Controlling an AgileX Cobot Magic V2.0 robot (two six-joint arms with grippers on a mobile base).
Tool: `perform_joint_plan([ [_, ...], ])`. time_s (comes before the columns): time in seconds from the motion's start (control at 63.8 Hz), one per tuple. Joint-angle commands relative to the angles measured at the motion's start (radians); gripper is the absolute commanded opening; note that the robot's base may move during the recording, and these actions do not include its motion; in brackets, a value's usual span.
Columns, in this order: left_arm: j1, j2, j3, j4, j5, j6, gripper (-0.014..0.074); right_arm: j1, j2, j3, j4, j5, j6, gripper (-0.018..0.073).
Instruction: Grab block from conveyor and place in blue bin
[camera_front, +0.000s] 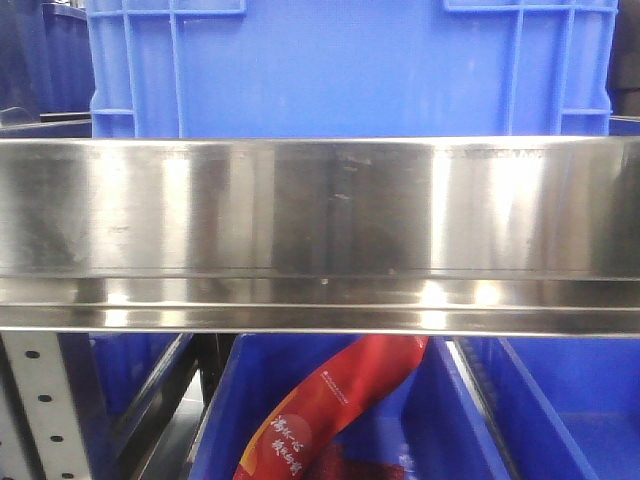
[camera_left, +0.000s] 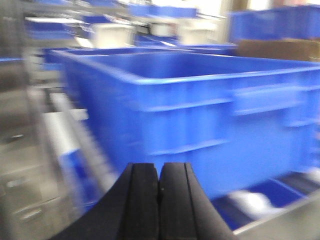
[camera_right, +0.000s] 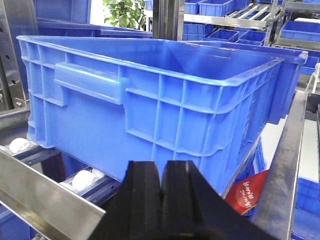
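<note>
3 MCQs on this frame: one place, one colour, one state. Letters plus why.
1. Where does the red printed bag lie in the front view?
A. below the steel rail
B. on top of the rail
C. inside the upper crate

2. What colour is the big crate ahead of the right gripper?
A. green
B. blue
C. grey

3. How do the left gripper fingers stand?
A. wide apart
B. clamped on a green block
C. closed together, nothing between

Answers:
1 A: the bag shows under the steel rail, in a lower blue bin.
2 B: its walls and rim are blue.
3 C: the two black fingers meet with no gap and no object.
</note>
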Motion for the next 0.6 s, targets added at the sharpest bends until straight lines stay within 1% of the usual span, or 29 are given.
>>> perform_joint_plan([
  [0.0, 0.087, -0.063, 0.062, 0.003, -0.030, -0.004, -0.0111, 0.003, -0.005, -0.001, -0.004, -0.023, 0.002, -0.0162],
  [0.172, 0.254, -0.206, 0.215, 0.003, -0.035, -0.004, -0.0111, 0.003, -0.005, -0.001, -0.004, -0.023, 0.002, -0.0162],
  [0.235, 0.307, -0.263, 0.272, 0.003, -0.037, -0.004, -0.0111, 0.003, -0.005, -0.001, -0.004, -0.023, 0.002, -0.0162],
  [0.282, 0.333, -0.301, 0.302, 0.003, -0.036, -0.004, -0.0111, 0.003, -0.005, -0.001, -0.004, -0.023, 0.002, -0.0162],
  [0.345, 0.362, -0.343, 0.342, 0.003, -0.036, -0.004, -0.0111, 0.003, -0.005, -0.001, -0.004, -0.023, 0.002, -0.0162],
  [0.454, 0.385, -0.398, 0.397, 0.003, -0.054, -0.004, -0.0111, 0.003, -0.005, -0.001, -0.004, -0.023, 0.002, -0.0162],
  [0.517, 0.385, -0.398, 0.397, 0.003, -0.098, -0.004, -0.0111, 0.003, -0.005, -0.001, -0.004, -0.023, 0.002, -0.0162],
  [0.533, 0.385, -0.398, 0.397, 0.003, -0.072, -0.004, -0.0111, 0.003, -0.005, -0.001, -0.004, -0.023, 0.002, -0.0162],
  [0.58, 0.385, -0.398, 0.397, 0.003, -0.078, -0.004, -0.0111, 0.003, -0.005, -0.001, -0.004, -0.023, 0.002, -0.0162],
])
